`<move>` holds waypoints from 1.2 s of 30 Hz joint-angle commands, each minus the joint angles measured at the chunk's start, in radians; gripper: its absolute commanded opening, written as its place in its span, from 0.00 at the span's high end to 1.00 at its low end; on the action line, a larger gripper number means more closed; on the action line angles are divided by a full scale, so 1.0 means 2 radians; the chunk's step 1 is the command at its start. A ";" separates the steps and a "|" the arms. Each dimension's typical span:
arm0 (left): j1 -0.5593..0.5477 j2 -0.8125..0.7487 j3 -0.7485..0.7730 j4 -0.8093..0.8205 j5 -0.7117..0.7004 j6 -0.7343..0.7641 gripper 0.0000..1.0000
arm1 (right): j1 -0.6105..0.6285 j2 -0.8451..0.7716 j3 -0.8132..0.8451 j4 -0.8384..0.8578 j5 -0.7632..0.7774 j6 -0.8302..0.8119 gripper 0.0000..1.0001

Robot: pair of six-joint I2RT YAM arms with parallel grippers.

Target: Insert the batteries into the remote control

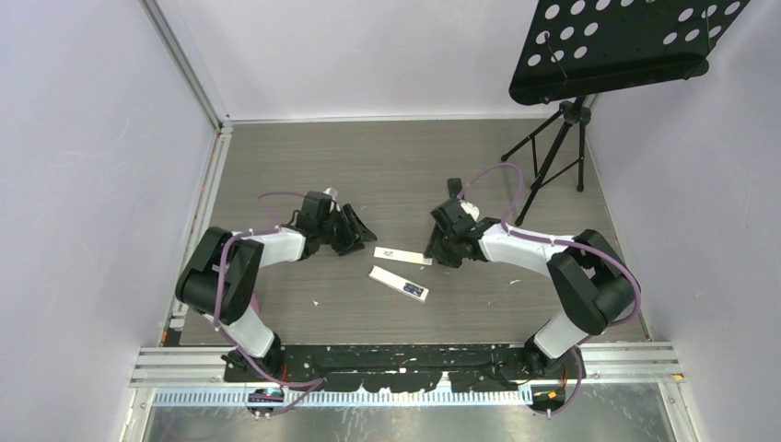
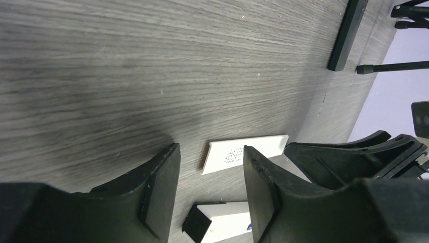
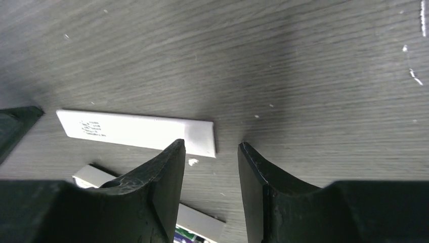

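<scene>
The white remote control (image 1: 398, 282) lies flat on the table between my two arms. Green and purple-blue batteries (image 1: 411, 291) show in its open compartment near its right end. In the right wrist view the same batteries (image 3: 188, 236) peek out at the bottom edge. A thin white cover plate (image 1: 402, 255) lies just beyond the remote. My left gripper (image 1: 361, 236) hovers at the plate's left end, open, with nothing between its fingers (image 2: 162, 192). My right gripper (image 1: 437, 250) stands open over the plate's right end (image 3: 200, 136). The remote's black tip (image 2: 196, 223) shows below the left jaws.
A black tripod (image 1: 553, 166) stands at the back right under a perforated black tray (image 1: 617, 41). A black bar (image 2: 346, 35) lies on the table further back. Pale walls close in both sides. Small white flecks (image 1: 316, 303) dot the wood-grain table.
</scene>
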 commanded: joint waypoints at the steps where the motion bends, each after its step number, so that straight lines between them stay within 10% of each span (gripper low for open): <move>1: -0.008 0.017 0.008 0.037 0.002 -0.012 0.51 | -0.017 0.020 -0.010 0.052 -0.020 0.037 0.52; 22: -0.027 0.001 -0.025 0.074 0.080 -0.102 0.64 | -0.024 0.013 -0.047 0.129 -0.096 0.069 0.53; 36: -0.028 -0.068 0.034 -0.127 -0.069 0.054 0.45 | -0.024 0.012 -0.040 0.081 -0.035 0.028 0.49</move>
